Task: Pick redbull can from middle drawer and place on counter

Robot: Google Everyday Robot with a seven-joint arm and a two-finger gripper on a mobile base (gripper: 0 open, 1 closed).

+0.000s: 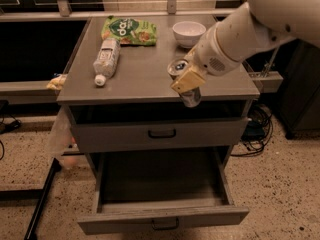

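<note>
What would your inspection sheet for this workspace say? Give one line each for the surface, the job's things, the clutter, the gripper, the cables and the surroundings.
Surface: counter, flat grey top, with items at its back and left.
Job's things: can held tilted at the counter's front edge, not set down; middle drawer pulled open, nothing seen inside.
Clutter: bottle lying on its side; green snack bag; white bowl.
Gripper: gripper closed around the can, over the counter's front right.
Cables: black cables on the floor, right of the cabinet.
Surroundings: speckled floor; upper drawer shut.
</note>
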